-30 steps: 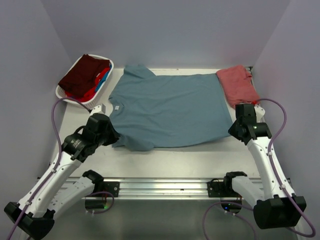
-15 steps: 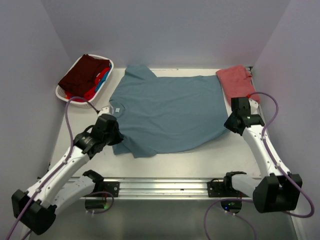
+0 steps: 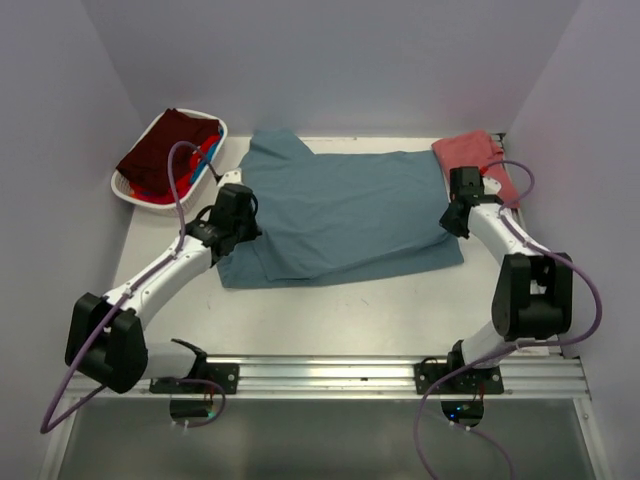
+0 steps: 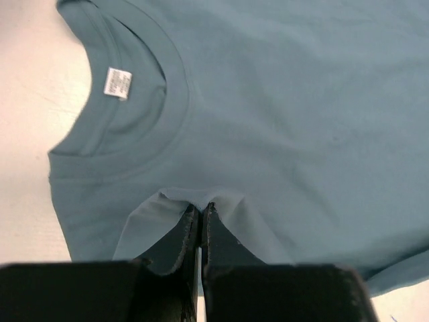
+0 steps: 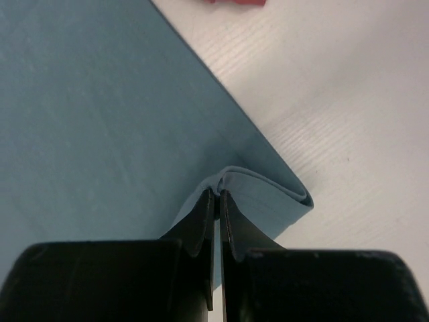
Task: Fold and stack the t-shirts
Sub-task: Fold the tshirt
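The large slate teal-blue t-shirt (image 3: 345, 210) lies on the table, only a strip along its near edge lifted and folding over the rest. My left gripper (image 3: 243, 203) is shut on a pinch of its cloth just below the collar (image 4: 134, 114); the cloth (image 4: 201, 198) tents over the fingertips. My right gripper (image 3: 457, 197) is shut on the doubled hem edge (image 5: 268, 191) at the shirt's right side. A salmon-red t-shirt (image 3: 475, 160) lies at the back right. Dark maroon (image 3: 165, 140), bright blue and red shirts sit in the basket.
A white oval basket (image 3: 130, 192) stands at the back left corner. Purple walls close in the table on three sides. A metal rail (image 3: 330, 372) with the arm bases runs along the near edge.
Both grippers have carried the shirt's near edge away from the bases, over the shirt, towards its far edge. The shirt is now only partly folded.
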Controlling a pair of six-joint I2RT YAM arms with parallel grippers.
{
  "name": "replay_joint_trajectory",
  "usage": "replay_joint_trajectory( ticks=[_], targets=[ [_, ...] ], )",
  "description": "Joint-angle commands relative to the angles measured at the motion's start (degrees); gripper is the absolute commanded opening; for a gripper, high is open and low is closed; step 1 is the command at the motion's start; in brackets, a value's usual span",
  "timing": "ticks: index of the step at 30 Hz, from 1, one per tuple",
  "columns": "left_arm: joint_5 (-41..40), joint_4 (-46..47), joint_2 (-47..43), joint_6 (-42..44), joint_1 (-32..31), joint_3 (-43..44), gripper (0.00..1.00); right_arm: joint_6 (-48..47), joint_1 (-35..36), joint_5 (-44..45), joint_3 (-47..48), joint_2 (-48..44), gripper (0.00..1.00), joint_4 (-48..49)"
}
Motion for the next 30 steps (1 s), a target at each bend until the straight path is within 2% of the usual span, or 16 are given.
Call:
replay_joint_trajectory(
  ticks=[1,9,19,30],
  targets=[
    [-3.14,4.27,4.06,3.74,2.21,3.03,0.00,0.36,-1.14,2.95,4.63,4.59,0.00,3.52],
    [-4.91,6.37,8.64,4.10,4.32,5.49,0.00,0.10,-1.32,2.16,8.25,9.01,0.00,3.61],
    [-4.99,5.76,9.87,5.94,4.32,12.52,0.00,-0.17,-3.08,3.56,7.81,4.18,0.00,3.60],
    [-4.90,4.79,18.57,8.40,4.41,18.94,0.00,-0.17,-3.61,2.34,11.32,9.80,0.00,4.31]
  ],
)
